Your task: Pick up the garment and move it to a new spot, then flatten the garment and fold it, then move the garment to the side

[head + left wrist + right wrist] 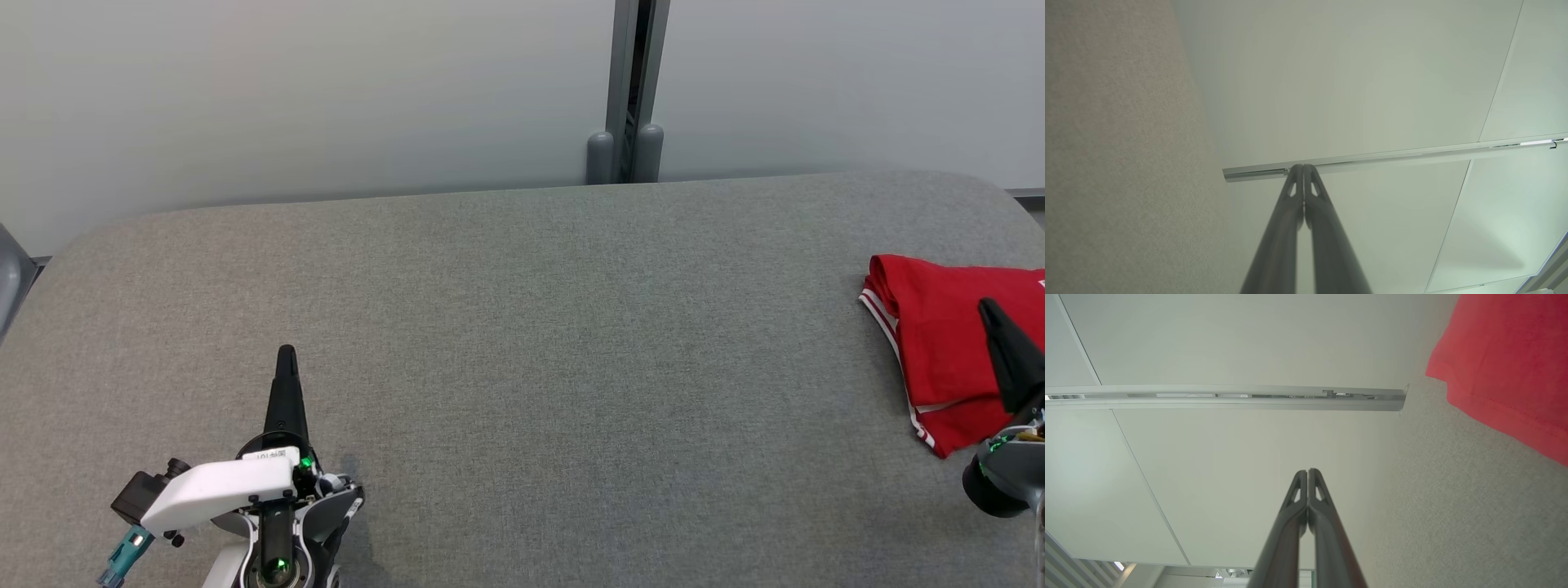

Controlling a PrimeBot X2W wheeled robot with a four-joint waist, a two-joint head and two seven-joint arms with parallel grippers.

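The garment [947, 343] is a red piece with white-striped trim, lying folded at the far right of the grey padded table [522, 351]; its right part runs off the head view. The same red cloth [1506, 363] fills the upper right of the right wrist view. My right gripper [989, 309] hovers over the garment's near right part, fingers pressed together and empty [1307, 471]. Over the table's near left, far from the garment, my left gripper [286, 353] points away from me, its fingers shut on nothing [1303, 166].
A pale wall panel [326, 90] runs behind the table, with a grey metal post [627, 98] at its middle. The table's rounded far corners show at left and right. A grey object edge [10, 282] sits beyond the left corner.
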